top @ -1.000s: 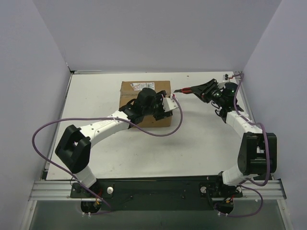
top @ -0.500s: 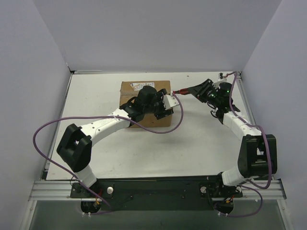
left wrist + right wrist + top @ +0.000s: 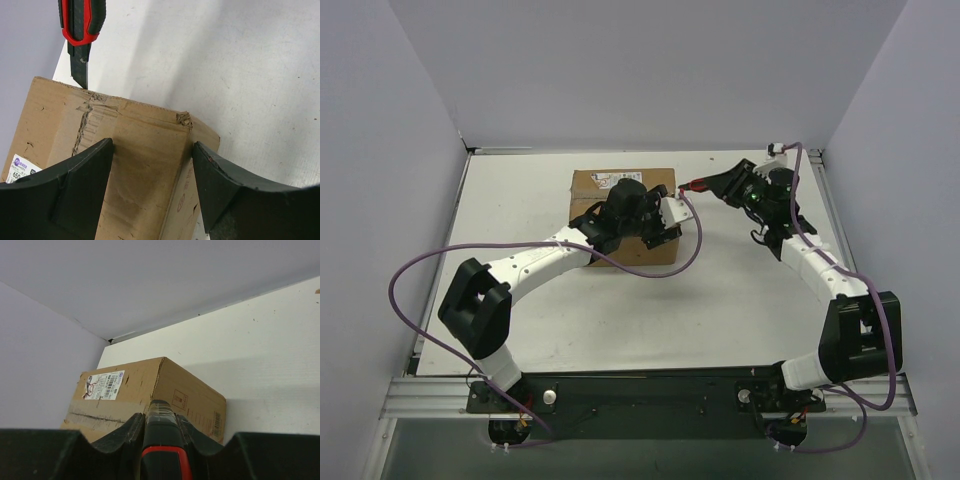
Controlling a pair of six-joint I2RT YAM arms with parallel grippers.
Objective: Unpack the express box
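The express box (image 3: 592, 186) is a brown carton with a white label (image 3: 103, 384), and it stands shut at the back middle of the table. My left gripper (image 3: 663, 218) is open over the box's right end. In the left wrist view its black fingers (image 3: 85, 185) straddle a top corner of the box (image 3: 140, 145). My right gripper (image 3: 728, 185) is shut on a red and black utility knife (image 3: 698, 186). The knife blade (image 3: 80, 72) touches the box's top right edge at the worn tape seam (image 3: 85, 120).
Grey walls close in the white table (image 3: 740, 290) on three sides. A purple cable (image 3: 650, 272) loops off the left arm over the table in front of the box. The right arm's cable (image 3: 798, 175) runs near the right wall.
My right gripper has turned with the knife, keeping the blade at the box's right edge. The left gripper and the box have stayed put.
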